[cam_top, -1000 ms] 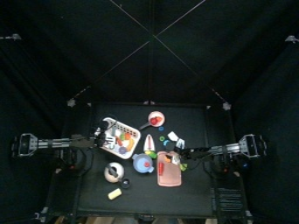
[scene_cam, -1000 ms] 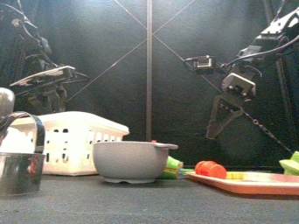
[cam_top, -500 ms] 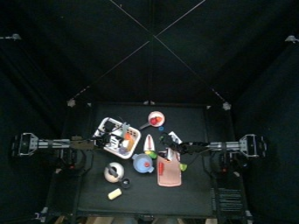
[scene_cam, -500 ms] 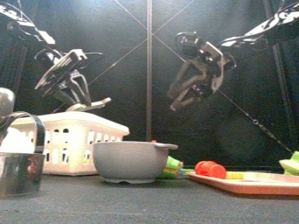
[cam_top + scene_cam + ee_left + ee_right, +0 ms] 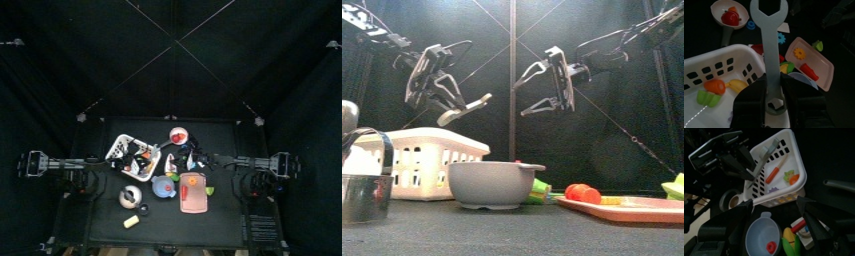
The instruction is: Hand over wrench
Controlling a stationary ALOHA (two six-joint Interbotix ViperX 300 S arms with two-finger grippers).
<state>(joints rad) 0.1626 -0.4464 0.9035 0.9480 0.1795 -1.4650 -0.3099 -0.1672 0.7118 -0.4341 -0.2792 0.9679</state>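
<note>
My left gripper (image 5: 454, 92) is shut on the handle end of a long grey wrench (image 5: 770, 55). It holds the wrench in the air above the white basket (image 5: 425, 158), with the open-ended head pointing towards the table's middle. The wrench also shows in the front view (image 5: 474, 105) and in the right wrist view (image 5: 762, 157). My right gripper (image 5: 540, 92) hangs at the same height just to the right, open, its jaws spread towards the wrench head and apart from it. From above, both grippers meet near the table's middle, left gripper (image 5: 142, 157) and right gripper (image 5: 182, 160).
The white basket holds toy vegetables (image 5: 712, 86). A grey bowl (image 5: 492, 183) stands at the front middle, a pink tray (image 5: 628, 208) with toy food at the right, a metal cup (image 5: 361, 196) at the left. A white pan with a red piece (image 5: 729, 15) lies at the back.
Both arms have swung in from the sides towards the middle. The left gripper has carried the wrench up and right; the right gripper has moved left to face it, jaws spread.
</note>
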